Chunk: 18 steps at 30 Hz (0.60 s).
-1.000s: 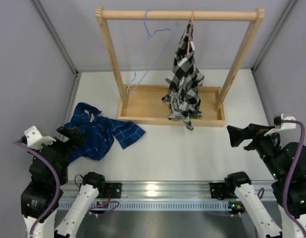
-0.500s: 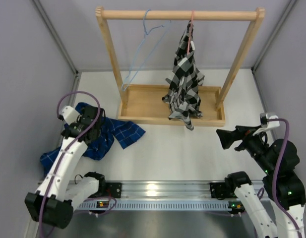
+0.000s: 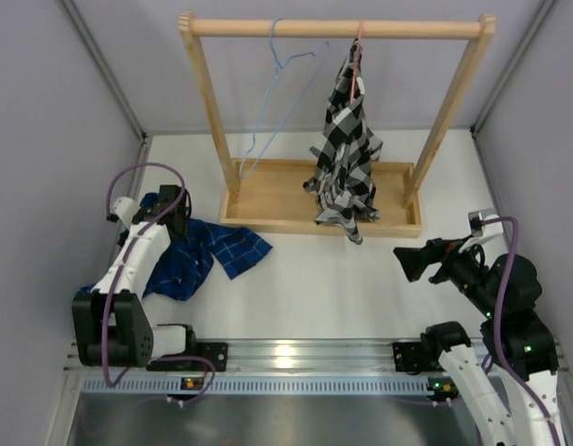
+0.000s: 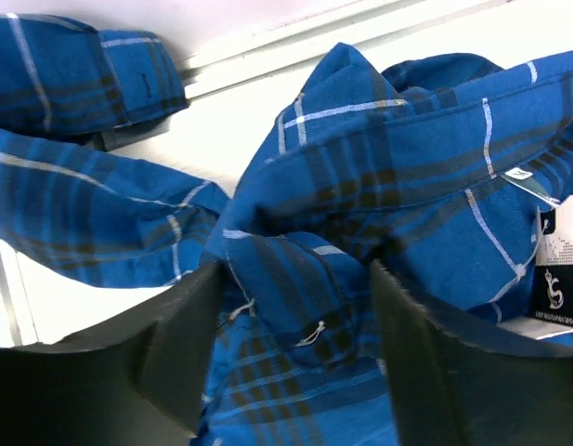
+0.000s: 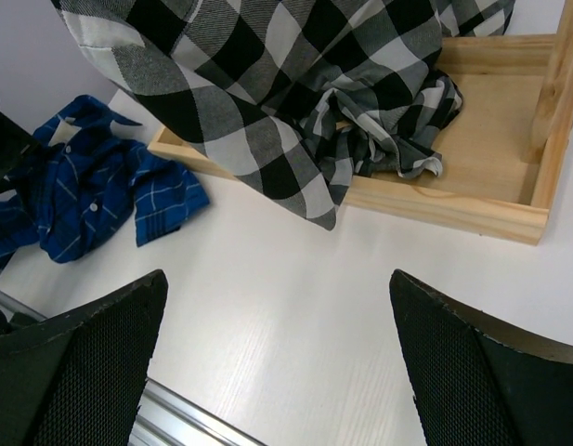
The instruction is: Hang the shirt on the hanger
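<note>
1. Step in hand is the pickup. The shirt (image 3: 201, 255) lies crumpled on the counter (image 3: 360, 279), left side, near the rack (image 3: 332, 28).
2. Your left gripper (image 4: 291, 339) sits on it, jaws apart and straddling a fold by the collar. Nothing is pinched yet.
3. Your right gripper (image 5: 277, 372) hovers, jaws wide and empty.
4. Next, I judge: pinch that fold, lift, and spread the collar for the hanger (image 3: 267, 102) hanging on the rack.

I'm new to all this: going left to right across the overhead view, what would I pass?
blue plaid shirt → light-blue hanger → black-and-white checked shirt → right gripper
</note>
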Each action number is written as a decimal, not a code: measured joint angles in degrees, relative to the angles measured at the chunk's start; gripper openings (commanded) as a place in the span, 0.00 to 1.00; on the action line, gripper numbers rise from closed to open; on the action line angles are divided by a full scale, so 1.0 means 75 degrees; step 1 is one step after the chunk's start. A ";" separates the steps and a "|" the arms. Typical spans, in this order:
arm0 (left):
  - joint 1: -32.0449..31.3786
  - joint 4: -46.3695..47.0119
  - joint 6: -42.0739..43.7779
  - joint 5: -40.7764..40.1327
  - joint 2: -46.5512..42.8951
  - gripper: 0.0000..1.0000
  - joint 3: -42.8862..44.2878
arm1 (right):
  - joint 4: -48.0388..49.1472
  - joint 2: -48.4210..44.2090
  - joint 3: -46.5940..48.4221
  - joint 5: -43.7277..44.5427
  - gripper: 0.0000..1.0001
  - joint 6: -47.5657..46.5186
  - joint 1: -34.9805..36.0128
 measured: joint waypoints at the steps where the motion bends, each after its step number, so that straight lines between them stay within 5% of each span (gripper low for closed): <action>1: 0.0093 0.0134 0.0050 0.0058 0.0146 0.58 0.0000 | 0.0003 0.0000 0.0000 -0.0020 0.99 0.0000 0.0000; 3: 0.0157 0.0323 0.0140 0.0178 0.0297 0.39 0.0000 | 0.0009 0.0000 0.0000 -0.0047 1.00 0.0003 0.0000; 5: 0.0157 0.0519 0.0356 0.0391 0.0268 0.00 0.0003 | 0.0015 0.0000 0.0000 -0.0076 0.99 0.0006 0.0000; 11: 0.0052 0.1364 0.2022 0.2183 -0.1338 0.00 -0.0020 | 0.0210 0.0003 -0.0047 -0.0154 1.00 0.0105 0.0000; 18: -0.0822 0.3005 0.3815 0.6522 -0.4607 0.00 -0.0880 | 0.0391 0.0044 -0.0052 -0.0152 1.00 0.0146 0.0000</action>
